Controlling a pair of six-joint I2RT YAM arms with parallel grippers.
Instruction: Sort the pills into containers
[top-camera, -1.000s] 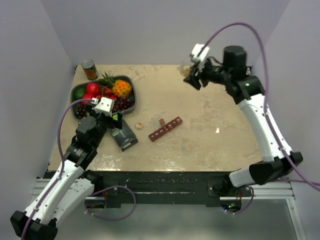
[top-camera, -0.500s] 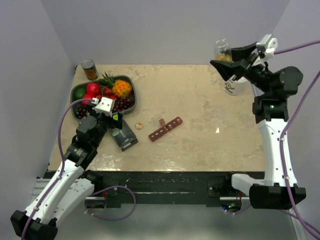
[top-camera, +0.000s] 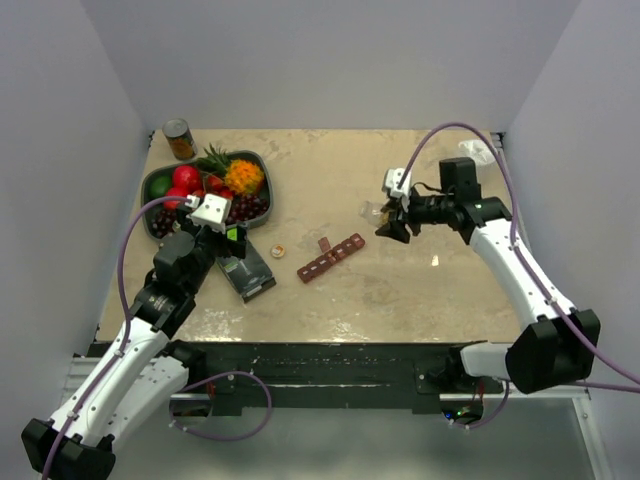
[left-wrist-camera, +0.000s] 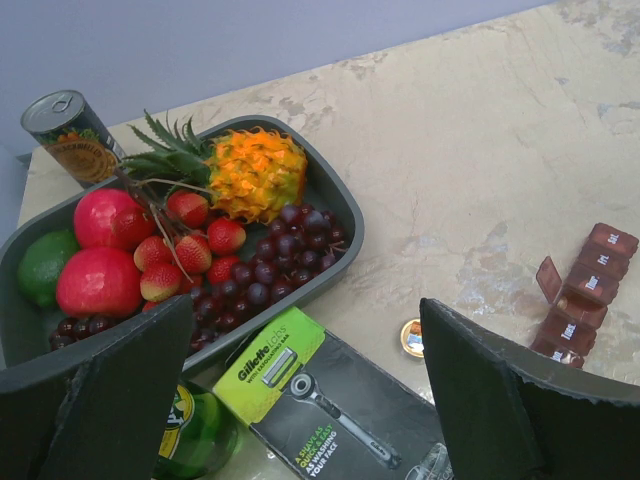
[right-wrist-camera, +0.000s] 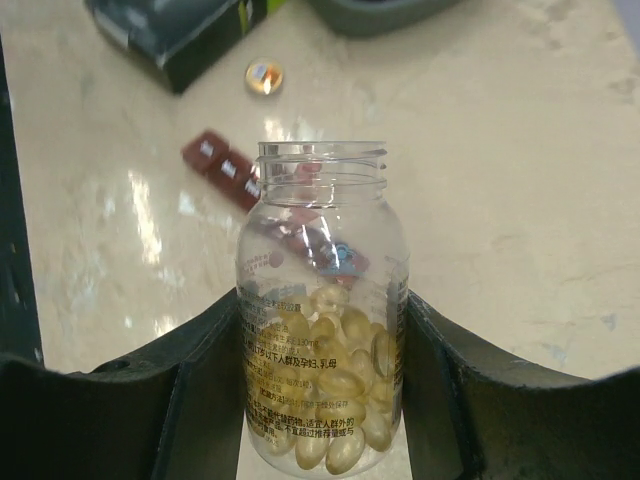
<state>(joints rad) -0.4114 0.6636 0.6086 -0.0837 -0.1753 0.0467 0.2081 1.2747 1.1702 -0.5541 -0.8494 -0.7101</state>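
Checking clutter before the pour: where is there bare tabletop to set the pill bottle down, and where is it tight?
Bare: the far middle, between the fruit bowl and the pill bottle; and the near right, past the pill organizer, save one white scrap. Crowded: the left, with bowl, tin can, razor box and bottle cap.

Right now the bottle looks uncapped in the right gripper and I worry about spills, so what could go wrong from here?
1. The bottle, capless in the right gripper, holds many pills; tipping it could pour several at once, past the small compartments of the containers.
2. Only one lid there seems open, so pills may bounce off closed ones onto the table.
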